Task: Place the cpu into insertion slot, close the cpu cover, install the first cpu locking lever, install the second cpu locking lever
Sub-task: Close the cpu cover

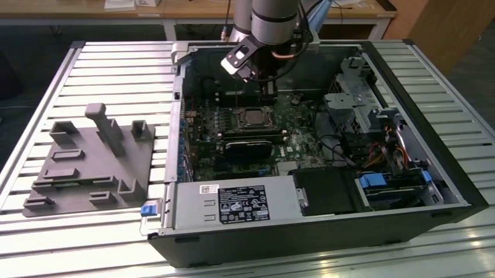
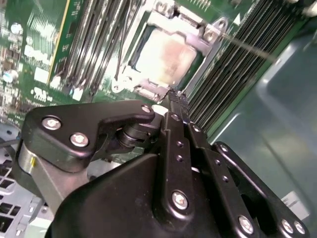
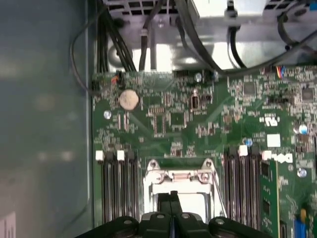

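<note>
Second wrist view had the silvery-grey square cpu (image 2: 166,57) seated on the green motherboard (image 2: 44,59) under its thin grey metal-frame cpu cover (image 2: 178,22), tool (image 2: 174,94) pressed together at the frame's edge. My guess: ease the wire lever (image 2: 247,45) down slowly.

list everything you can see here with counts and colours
table: 1, silver, slatted, under everything
case: 1, black, open, on table
fixture: 1, grey, on table at the exterior view's left of case
board: 1, green, inside case
cpu: 1, silver, on board
cover: 1, grey metal frame, lying over cpu
ram slots: two banks, black, either side of cpu
coin cell: 1, silver, on board
power supply: 1, grey with black label, in case
cables: several, black, beyond board
arm: 1, grey, above case
gripper: 1, black, shut, tips at cover's edge
</note>
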You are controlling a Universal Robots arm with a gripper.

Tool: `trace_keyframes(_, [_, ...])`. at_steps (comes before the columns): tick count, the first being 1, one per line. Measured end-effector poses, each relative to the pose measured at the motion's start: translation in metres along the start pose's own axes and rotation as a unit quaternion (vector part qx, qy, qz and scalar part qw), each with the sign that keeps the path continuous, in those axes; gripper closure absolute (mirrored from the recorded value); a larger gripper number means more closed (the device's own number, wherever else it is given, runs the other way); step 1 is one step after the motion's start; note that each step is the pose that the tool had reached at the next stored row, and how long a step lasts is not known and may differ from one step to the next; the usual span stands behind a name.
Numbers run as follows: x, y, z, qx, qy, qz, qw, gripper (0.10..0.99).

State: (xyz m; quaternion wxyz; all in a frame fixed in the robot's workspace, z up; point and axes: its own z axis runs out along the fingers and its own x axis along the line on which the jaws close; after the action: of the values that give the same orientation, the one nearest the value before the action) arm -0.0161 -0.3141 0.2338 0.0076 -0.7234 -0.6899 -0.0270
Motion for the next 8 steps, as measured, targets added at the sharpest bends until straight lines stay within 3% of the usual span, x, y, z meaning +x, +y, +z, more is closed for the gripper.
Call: trace_keyframes(8, [-0.0058,-0.0074,0.004,0.0,0.0002,0.0,1.0,0.98])
